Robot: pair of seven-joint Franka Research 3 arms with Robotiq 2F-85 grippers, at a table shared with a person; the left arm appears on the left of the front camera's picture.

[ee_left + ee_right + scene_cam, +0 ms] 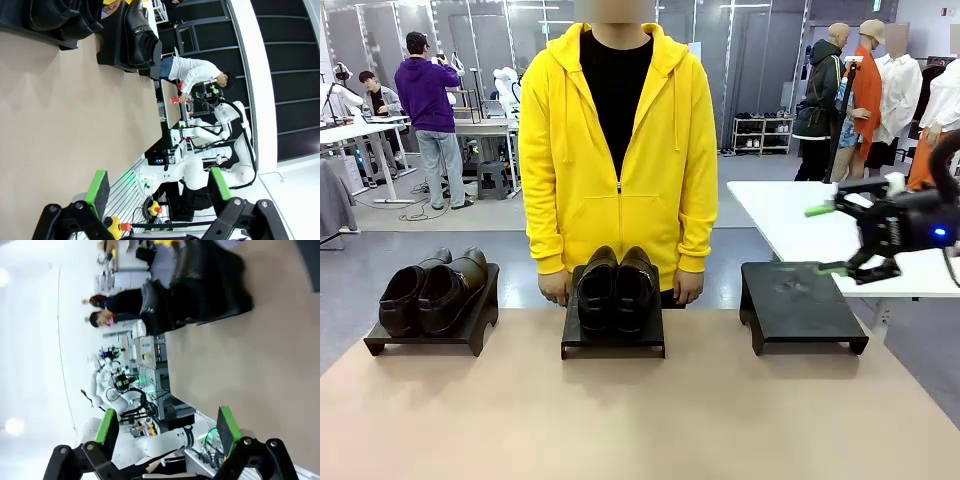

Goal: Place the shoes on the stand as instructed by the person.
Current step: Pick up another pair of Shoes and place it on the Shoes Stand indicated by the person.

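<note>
Three stands in a row across the far half of the table (640, 420): left stand (432, 335), middle stand (613, 335), right stand (802, 305). On the left stand, one pair of shoes (432, 290), side by side, toes toward the person's side. On the middle stand, a second pair (616, 288), likewise. Nothing on the right stand. Behind the middle stand, at the far edge, the person (617, 160), a hand at each side of it. Above and just right of the right stand, the right gripper (830, 240), off the table, jaws apart.
</note>
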